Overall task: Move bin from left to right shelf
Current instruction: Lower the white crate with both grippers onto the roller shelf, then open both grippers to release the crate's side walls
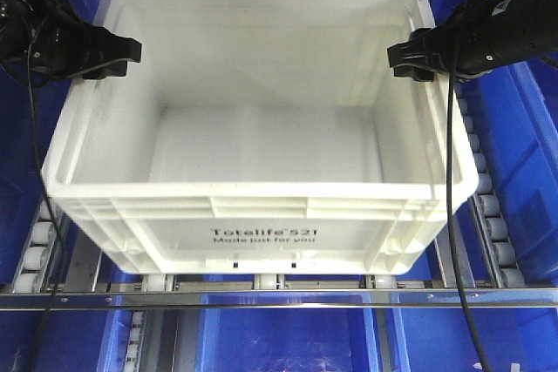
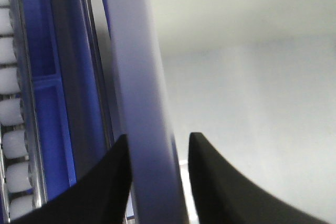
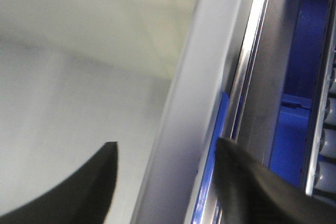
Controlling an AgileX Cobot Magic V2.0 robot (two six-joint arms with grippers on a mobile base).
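Large white rectangular plastic bin [image 1: 253,128] sits on roller shelf [image 1: 488,206] btwn blue plastic bins [image 1: 523,154]. Left tool [image 1: 112,51] clamps a side rim, right tool is open around the other, fingers [image 2: 113,182] straddling wall.

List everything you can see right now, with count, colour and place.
bin: one, white, empty, centred on the roller lane, "Totelife 521" print facing the camera.
blue bins: several, blue, around and below the white one; exact count unclear.
rollers: two rows, white, along both sides of the lane.
shelf rail: one, bare metal, across the front.
cables: two, black, hanging from the arms.
left end effector: one, black, straddling the bin's left wall, one finger on each side.
right end effector: one, black, straddling the right wall, fingers either side.
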